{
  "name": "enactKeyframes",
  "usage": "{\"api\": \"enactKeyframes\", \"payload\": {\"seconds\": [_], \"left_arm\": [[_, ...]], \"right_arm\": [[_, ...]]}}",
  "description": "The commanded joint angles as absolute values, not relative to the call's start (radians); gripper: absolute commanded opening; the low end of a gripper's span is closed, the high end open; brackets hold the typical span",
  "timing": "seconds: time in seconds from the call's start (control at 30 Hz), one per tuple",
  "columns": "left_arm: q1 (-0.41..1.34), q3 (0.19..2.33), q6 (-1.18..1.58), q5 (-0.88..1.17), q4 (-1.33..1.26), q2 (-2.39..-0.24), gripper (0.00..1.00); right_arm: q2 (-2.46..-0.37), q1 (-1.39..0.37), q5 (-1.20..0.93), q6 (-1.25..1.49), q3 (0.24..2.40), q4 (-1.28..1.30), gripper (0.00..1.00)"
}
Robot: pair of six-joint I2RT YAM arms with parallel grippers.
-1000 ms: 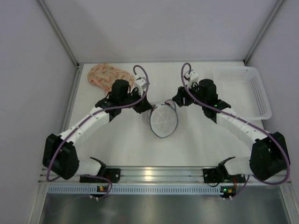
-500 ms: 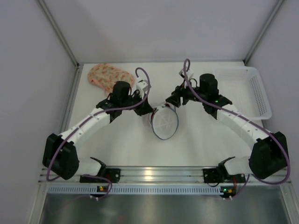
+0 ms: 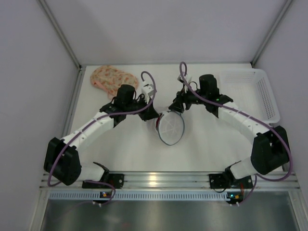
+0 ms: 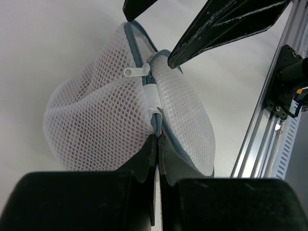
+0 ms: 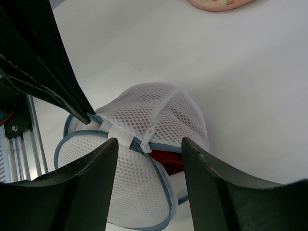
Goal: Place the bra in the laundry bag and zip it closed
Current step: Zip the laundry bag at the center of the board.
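Left wrist view shows the left end effector (image 4: 157,140) closed on the white mesh laundry bag (image 4: 96,120). Red fabric (image 5: 166,158), probably the bra, is inside. The blue-grey zipper (image 4: 136,45) is not fully shut, and the right end effector (image 5: 149,144) is open around it.

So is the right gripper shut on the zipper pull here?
No: the right gripper stands open, its fingers apart on either side of the zipper pull on the laundry bag.

the laundry bag (image 3: 170,129) is blocking mid-table, the left gripper (image 3: 155,117) and right gripper (image 3: 174,108) crowding its far end. a patterned cloth (image 3: 109,79) is filling the far-left corner, a white basket (image 3: 267,98) the right edge. the near table (image 3: 202,154) is probably lying free.
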State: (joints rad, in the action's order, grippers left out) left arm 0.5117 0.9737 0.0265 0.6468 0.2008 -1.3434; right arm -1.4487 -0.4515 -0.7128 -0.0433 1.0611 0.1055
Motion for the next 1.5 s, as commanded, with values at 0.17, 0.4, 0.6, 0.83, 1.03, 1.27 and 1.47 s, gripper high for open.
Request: {"api": "enactKeyframes", "payload": {"seconds": [0.17,0.4,0.6,0.83,1.03,1.27,1.47], "left_arm": [[0.515,0.973,-0.018,0.695,0.150,-1.316,0.00],[0.515,0.966,-0.025,0.675,0.149,-1.295,0.00],[0.514,0.966,-0.023,0.660,0.150,-1.299,0.00],[0.515,0.963,-0.026,0.649,0.150,-1.298,0.00],[0.506,0.963,-0.074,0.655,0.147,-1.272,0.00],[0.477,1.020,-0.159,0.729,0.153,-1.318,0.00],[0.477,1.054,-0.183,0.765,0.152,-1.359,0.00]], "right_arm": [[-1.541,-0.515,-0.765,-0.212,1.161,0.153,0.58],[-1.618,-0.526,-0.747,-0.244,1.244,0.205,0.58],[-1.609,-0.528,-0.719,-0.242,1.232,0.250,0.58],[-1.589,-0.526,-0.773,-0.222,1.195,0.239,0.56],[-1.520,-0.522,-0.684,-0.155,1.157,0.212,0.51],[-1.410,-0.515,-0.661,0.055,1.039,0.034,0.58],[-1.345,-0.514,-0.690,0.216,0.971,-0.095,0.62]]}}
